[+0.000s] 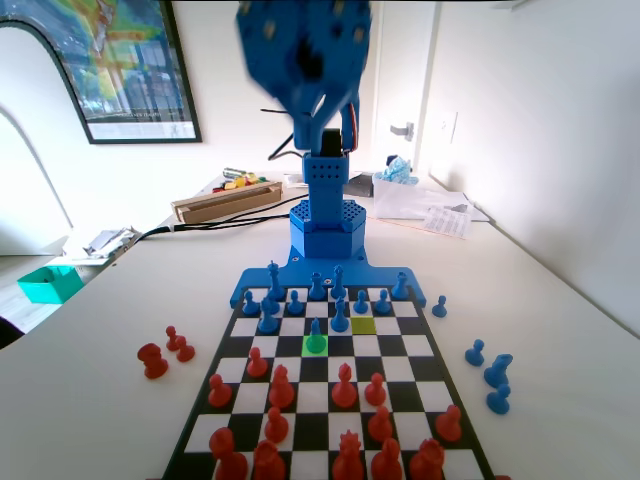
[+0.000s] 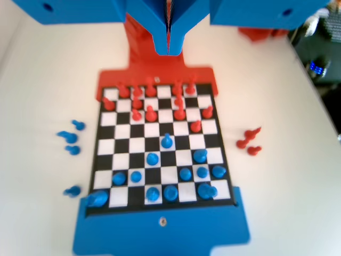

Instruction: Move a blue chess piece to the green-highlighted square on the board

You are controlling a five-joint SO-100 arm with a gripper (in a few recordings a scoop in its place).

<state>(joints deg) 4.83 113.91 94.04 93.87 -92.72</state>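
A blue chess piece [image 1: 316, 340], a small pawn, stands upright on the green-highlighted square [image 1: 305, 347] in the third row from the blue arm's end of the board [image 1: 200, 425]. The wrist view shows this pawn [image 2: 167, 141] alone, ahead of the other blue pieces. My gripper [image 1: 305, 70] hangs high above the board's far end, blurred by motion. In the wrist view the gripper [image 2: 169, 45] has its jaws pressed together with nothing between them, far above the pawn.
An olive yellow-green square [image 1: 363, 325] lies one row behind the green one, to its right. Red pieces [image 1: 165, 350] lie off the board on the left, blue ones [image 1: 490, 370] on the right. A teal box [image 1: 48, 283] and papers [image 1: 440, 212] sit farther back.
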